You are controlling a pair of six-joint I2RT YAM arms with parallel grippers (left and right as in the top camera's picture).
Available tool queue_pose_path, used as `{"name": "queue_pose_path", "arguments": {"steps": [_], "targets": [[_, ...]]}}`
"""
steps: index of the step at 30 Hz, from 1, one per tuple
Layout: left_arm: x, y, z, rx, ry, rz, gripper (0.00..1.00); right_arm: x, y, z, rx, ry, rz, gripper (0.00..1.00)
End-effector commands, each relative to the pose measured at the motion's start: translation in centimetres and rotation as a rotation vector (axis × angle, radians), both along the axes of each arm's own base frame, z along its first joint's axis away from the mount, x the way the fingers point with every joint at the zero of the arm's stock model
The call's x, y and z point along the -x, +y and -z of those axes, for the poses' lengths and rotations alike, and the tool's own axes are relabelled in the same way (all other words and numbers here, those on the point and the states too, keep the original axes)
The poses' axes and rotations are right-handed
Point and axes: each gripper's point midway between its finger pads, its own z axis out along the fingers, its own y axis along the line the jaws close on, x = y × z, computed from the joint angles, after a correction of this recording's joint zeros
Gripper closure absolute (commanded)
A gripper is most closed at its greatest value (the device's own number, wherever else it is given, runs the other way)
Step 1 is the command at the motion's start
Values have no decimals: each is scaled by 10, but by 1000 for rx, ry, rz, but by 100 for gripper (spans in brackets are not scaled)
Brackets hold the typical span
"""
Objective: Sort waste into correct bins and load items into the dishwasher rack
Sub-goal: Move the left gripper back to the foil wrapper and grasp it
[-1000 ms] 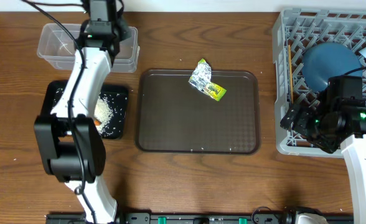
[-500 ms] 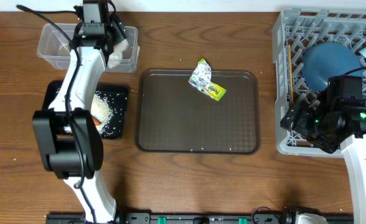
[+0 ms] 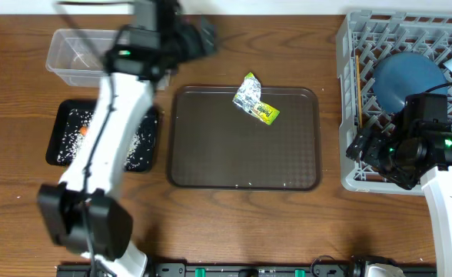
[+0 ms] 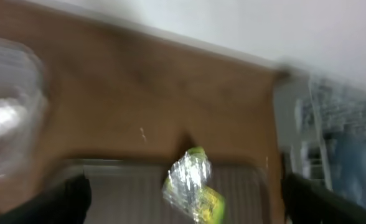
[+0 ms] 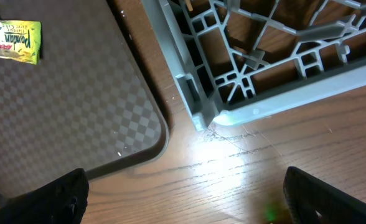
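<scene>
While the left gripper (image 3: 199, 38) hangs blurred, fingers wide apart and holding nothing, the wrapper (image 3: 255, 100) lies just ahead of it on the brown tray (image 3: 211, 154).

In the left wrist view the clear tub (image 4: 9, 93) sits off to that gripper's left with something white and blurred inside. The right gripper (image 3: 368, 150), fingers likewise spread and empty, hovers just outside the near corner of the dishwasher rack (image 3: 349, 178). The blue plate (image 3: 407, 77) and chopsticks (image 3: 358, 85) stand inside the rack beyond it. The black tray (image 3: 61, 146), scattered with rice (image 3: 137, 140), lies well apart from both grippers.
</scene>
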Motion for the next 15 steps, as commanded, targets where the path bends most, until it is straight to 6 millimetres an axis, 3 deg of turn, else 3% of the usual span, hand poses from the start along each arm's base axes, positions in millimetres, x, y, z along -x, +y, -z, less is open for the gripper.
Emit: {"name": "queue_pose_path", "arguments": {"steps": [1,3,7,15], "targets": [[11,-23,62,-98,142,30,0,0,-4,-4,12,-13,0,1],[17,-33,89,-167,193,32,0,0,-4,-4,11,-13,0,1],[21,-50,125,-234,245,7,1,0,-4,-4,11,-13,0,1],[16,-61,164,-358,225,94,1,0,-4,-4,11,-13,0,1]]}}
